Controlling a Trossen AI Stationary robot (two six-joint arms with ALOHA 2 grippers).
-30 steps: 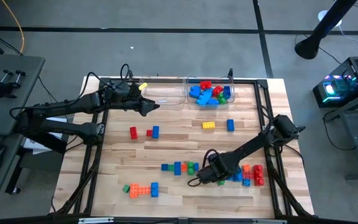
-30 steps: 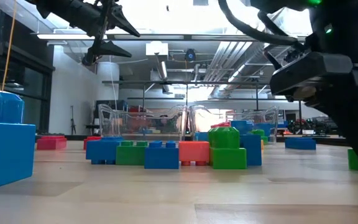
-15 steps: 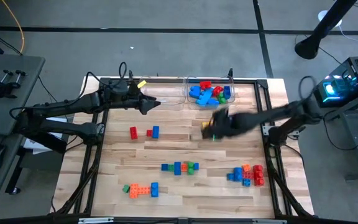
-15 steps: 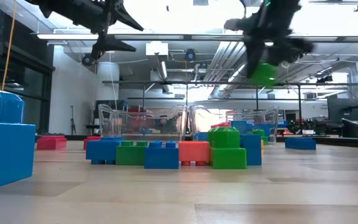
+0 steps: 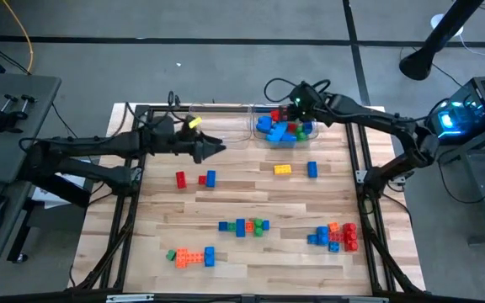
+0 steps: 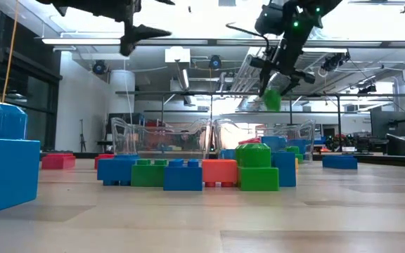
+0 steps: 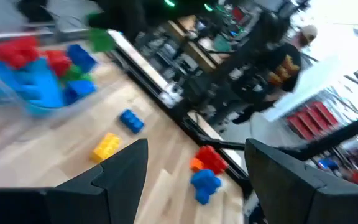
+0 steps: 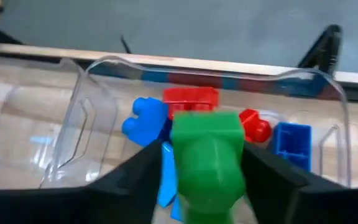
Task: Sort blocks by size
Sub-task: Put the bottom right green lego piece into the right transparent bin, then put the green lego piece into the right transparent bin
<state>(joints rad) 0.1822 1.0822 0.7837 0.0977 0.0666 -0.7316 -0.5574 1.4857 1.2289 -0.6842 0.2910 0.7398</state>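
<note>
High view: the wooden tabletop (image 5: 234,202) carries scattered blocks. The right arm has swung from the 5 o'clock corner up to 12 o'clock, and its right pincer (image 5: 300,104) now hangs over the clear bin (image 5: 286,133) of blocks. The green block (image 8: 207,158), lifted off the tabletop, sits between its fingers, long axis running along them toward the bin; whether they grip it cannot be told. At 10 o'clock the left pincer (image 5: 215,148) stays spread and empty.
</note>
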